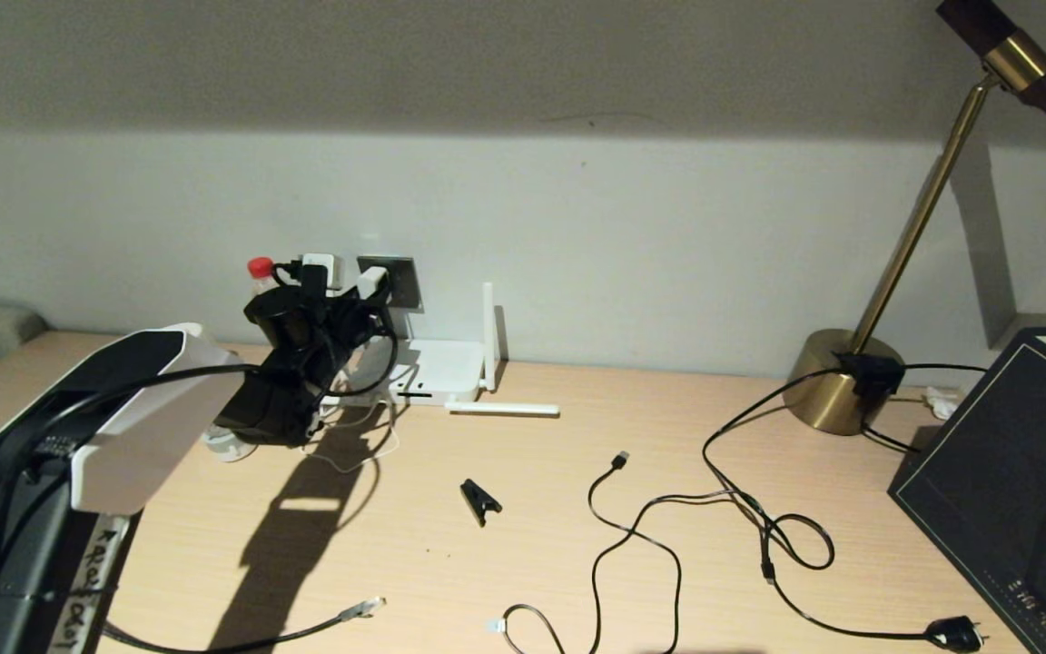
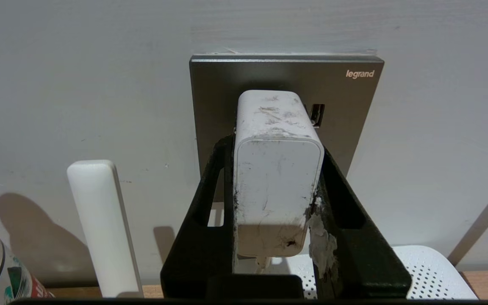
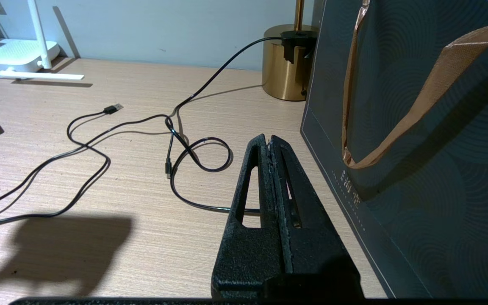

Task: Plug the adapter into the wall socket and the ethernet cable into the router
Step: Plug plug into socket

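Head view: at nine o'clock the left hand (image 1: 369,295) reaches to the wall, clamped on the adapter (image 2: 275,169), which is pressed against the socket (image 2: 286,76). Just below sits the router (image 1: 432,368) on the tabletop (image 1: 577,545). At seven o'clock the ethernet cable (image 1: 361,609) lies loose near the front edge, connector pointing toward three o'clock. Out of this view, past the front edge, the right hand (image 3: 273,142) is parked beside a dark bag (image 3: 417,169), fingers pressed together, holding nothing.
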You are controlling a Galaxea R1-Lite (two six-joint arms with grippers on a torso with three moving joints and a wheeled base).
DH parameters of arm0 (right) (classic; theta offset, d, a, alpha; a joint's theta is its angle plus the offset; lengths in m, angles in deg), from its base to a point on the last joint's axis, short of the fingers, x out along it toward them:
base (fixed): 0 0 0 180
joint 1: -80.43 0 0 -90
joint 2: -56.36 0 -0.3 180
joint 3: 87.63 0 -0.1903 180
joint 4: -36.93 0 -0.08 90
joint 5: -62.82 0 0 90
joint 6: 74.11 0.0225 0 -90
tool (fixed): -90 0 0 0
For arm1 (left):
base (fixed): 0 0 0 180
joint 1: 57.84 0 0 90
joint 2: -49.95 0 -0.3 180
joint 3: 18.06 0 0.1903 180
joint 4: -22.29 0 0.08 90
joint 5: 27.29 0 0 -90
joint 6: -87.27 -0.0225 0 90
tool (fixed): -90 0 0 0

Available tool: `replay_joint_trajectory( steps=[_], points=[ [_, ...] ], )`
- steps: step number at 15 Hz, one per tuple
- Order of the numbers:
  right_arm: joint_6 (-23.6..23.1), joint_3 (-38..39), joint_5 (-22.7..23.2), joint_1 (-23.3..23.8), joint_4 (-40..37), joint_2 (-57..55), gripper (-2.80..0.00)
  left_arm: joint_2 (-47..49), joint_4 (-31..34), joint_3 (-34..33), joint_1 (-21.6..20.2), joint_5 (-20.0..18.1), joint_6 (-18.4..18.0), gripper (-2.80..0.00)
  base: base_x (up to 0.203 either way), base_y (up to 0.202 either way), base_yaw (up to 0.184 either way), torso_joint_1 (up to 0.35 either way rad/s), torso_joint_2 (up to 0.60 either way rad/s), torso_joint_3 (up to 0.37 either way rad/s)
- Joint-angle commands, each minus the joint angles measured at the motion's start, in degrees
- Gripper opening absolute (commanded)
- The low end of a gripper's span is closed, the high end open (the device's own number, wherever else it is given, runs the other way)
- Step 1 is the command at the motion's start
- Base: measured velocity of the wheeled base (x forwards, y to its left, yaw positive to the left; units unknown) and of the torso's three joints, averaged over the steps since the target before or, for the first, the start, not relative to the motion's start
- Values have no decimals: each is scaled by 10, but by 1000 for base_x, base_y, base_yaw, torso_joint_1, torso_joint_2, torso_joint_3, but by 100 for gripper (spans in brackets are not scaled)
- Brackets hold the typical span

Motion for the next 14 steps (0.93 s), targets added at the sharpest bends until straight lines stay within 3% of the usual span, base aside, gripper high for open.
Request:
replay_joint_trajectory(
  steps=[1,14],
  points=[
    [0,20,0,0,0,-1,-280,8,-5,12,1,0,0,-280,0,0,0,0,0,0],
    [0,20,0,0,0,-1,-280,51,-1,68,12,15,-1,-280,0,0,0,0,0,0]
  ],
)
